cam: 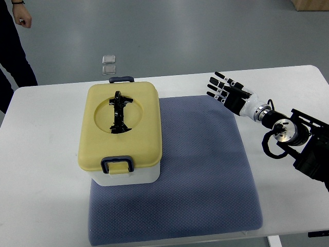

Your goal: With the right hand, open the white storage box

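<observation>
From my seat I see the right arm [300,141] run off the right edge, its upper part cut away. A person [15,46] at the top left is cropped to dark-trousered legs and a hand. Two small squares [108,64] on the floor are too small to identify.

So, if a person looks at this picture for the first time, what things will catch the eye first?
First comes the storage box at centre-left on the blue mat: a white body under a closed yellow lid, with a black handle lying in the lid's round recess. Next is the right hand, black fingers spread, hovering over the white table to the right of the box and holding nothing. A person stands at the top left corner.
</observation>
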### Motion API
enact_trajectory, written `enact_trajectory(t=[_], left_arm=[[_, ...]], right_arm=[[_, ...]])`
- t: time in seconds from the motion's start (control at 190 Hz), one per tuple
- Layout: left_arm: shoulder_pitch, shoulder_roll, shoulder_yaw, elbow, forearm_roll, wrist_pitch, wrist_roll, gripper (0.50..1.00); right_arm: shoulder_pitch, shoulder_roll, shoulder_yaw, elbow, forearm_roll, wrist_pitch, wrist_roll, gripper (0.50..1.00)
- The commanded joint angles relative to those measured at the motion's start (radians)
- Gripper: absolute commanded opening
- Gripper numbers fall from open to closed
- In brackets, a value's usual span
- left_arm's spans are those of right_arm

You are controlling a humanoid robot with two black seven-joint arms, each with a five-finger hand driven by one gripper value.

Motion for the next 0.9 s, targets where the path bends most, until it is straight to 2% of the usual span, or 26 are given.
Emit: enact_trajectory(t=[0.0, 0.321, 0.895], left_arm=[[0.0, 0.0, 0.0, 0.0, -0.002, 0.003, 0.005, 1.0], [-0.002, 0.0, -0.003, 0.011, -0.002, 0.003, 0.003, 1.0], [-0.005, 0.0, -0.003, 0.018, -0.002, 0.006, 0.002, 1.0]], right_arm=[[0.002, 0.0, 0.0, 0.0, -0.002, 0.0, 0.001, 0.934], [0.003, -0.013, -0.001, -0.003, -0.017, -0.016, 0.006, 0.934], [-0.018, -0.017, -0.011, -0.003, -0.033, 0.009, 0.037, 0.934]])
